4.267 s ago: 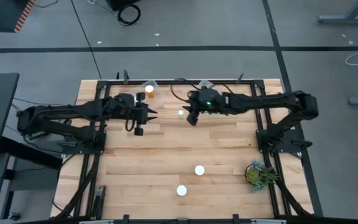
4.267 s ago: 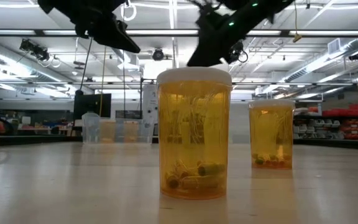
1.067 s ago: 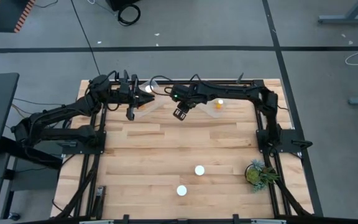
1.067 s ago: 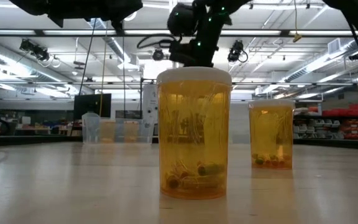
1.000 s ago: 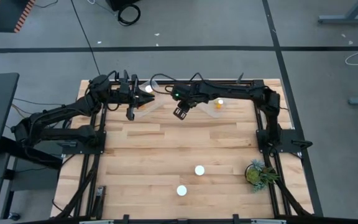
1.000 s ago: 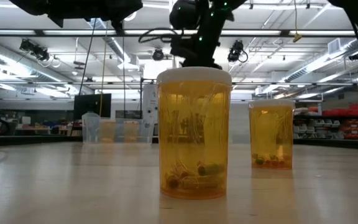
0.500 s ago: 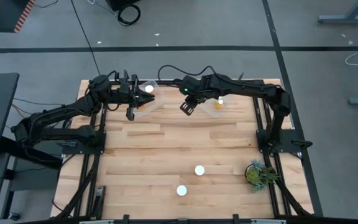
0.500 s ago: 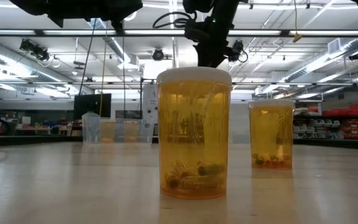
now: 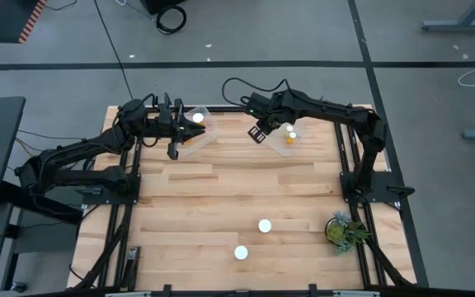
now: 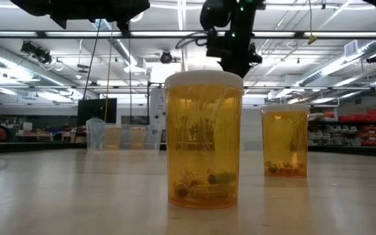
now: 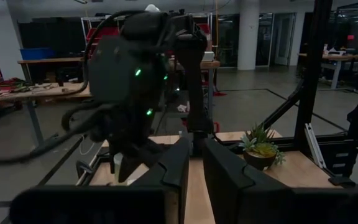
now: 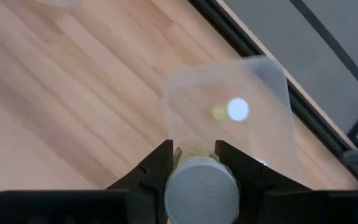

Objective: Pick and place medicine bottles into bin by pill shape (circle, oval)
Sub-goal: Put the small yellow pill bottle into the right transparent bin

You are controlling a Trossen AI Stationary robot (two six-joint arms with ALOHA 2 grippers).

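One capped bottle point(image 12: 201, 185) sits clamped in the right pincer point(image 12: 194, 163), above a bin point(image 12: 229, 118).

The right gripper point(image 9: 261, 133), fingers closed on a white-capped bottle point(image 12: 201, 185), now hangs at the near-left edge of the right-hand clear bin point(image 9: 287, 137) at the far side of the surface; a second ago it was further left, between the two bins, and about four seconds ago nearer the middle. The left gripper point(image 9: 171, 148) has risen beside the left bin point(image 9: 196, 130), where a white cap point(image 9: 197, 118) lies, and its fingers point(image 11: 178, 169) have closed.
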